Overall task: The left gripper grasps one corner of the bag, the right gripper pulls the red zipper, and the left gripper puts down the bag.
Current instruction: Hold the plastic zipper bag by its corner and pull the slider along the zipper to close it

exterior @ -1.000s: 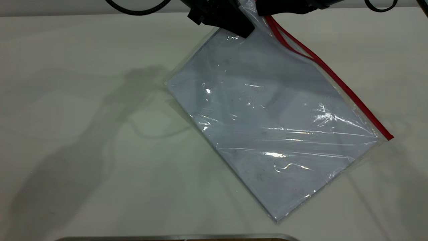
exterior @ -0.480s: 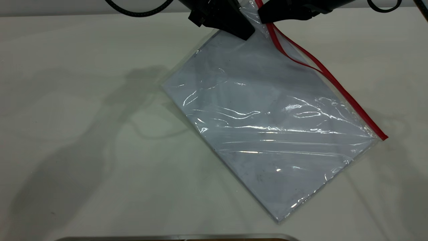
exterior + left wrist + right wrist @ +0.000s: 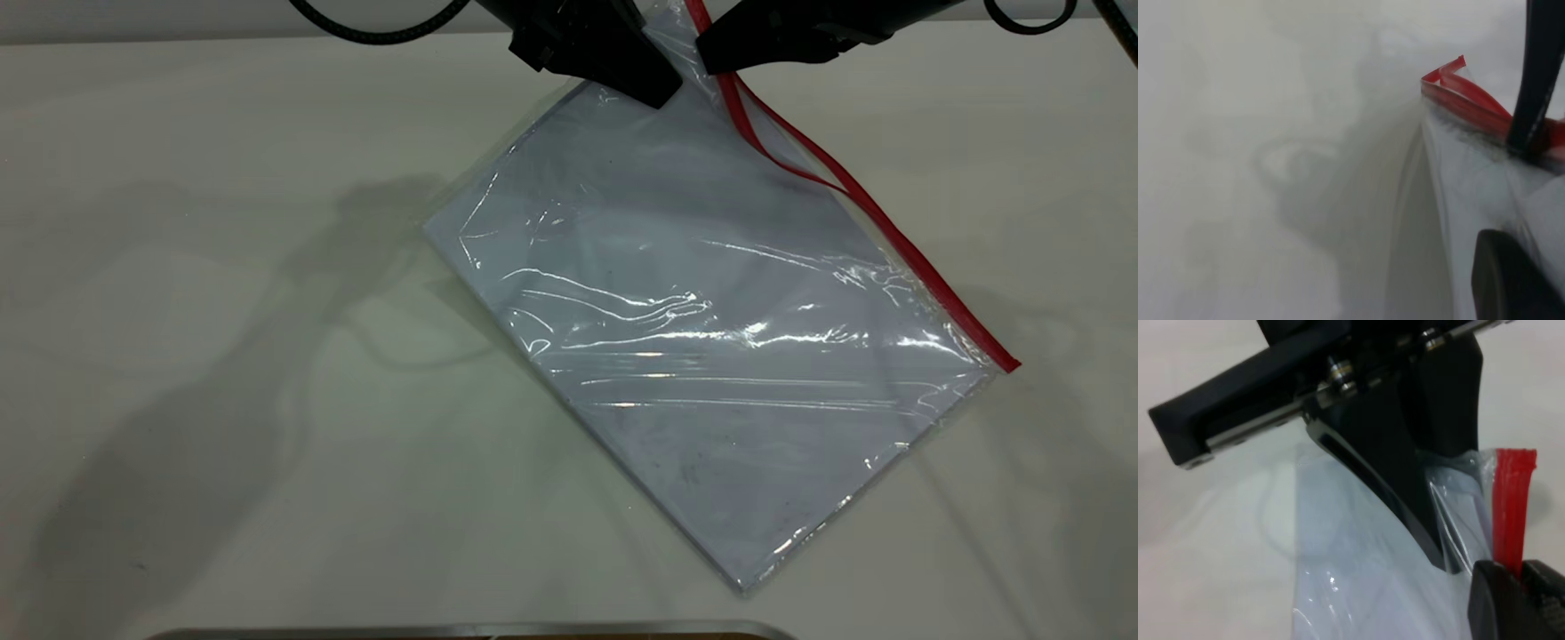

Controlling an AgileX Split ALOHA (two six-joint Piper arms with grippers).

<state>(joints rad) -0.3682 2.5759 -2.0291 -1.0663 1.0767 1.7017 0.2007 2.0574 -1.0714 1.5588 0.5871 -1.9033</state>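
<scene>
Clear bag [image 3: 711, 347] tilted, red zipper [image 3: 889, 231] partly parted.

left gripper [image 3: 653, 84] and right gripper [image 3: 716, 58] crowding top centre; bag [image 3: 711, 329] covering centre-right; table [image 3: 196, 356] lying open at left.

Right tool [image 3: 1518, 587] pinching red zipper [image 3: 1511, 507], left tool [image 3: 1431, 520] gripping bag [image 3: 1358, 573]

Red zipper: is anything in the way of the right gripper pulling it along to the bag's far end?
Nothing visible. The right gripper is closed on the red zipper near the corner that the left gripper holds, and the strip runs bare to the bag's other end on the table.
</scene>
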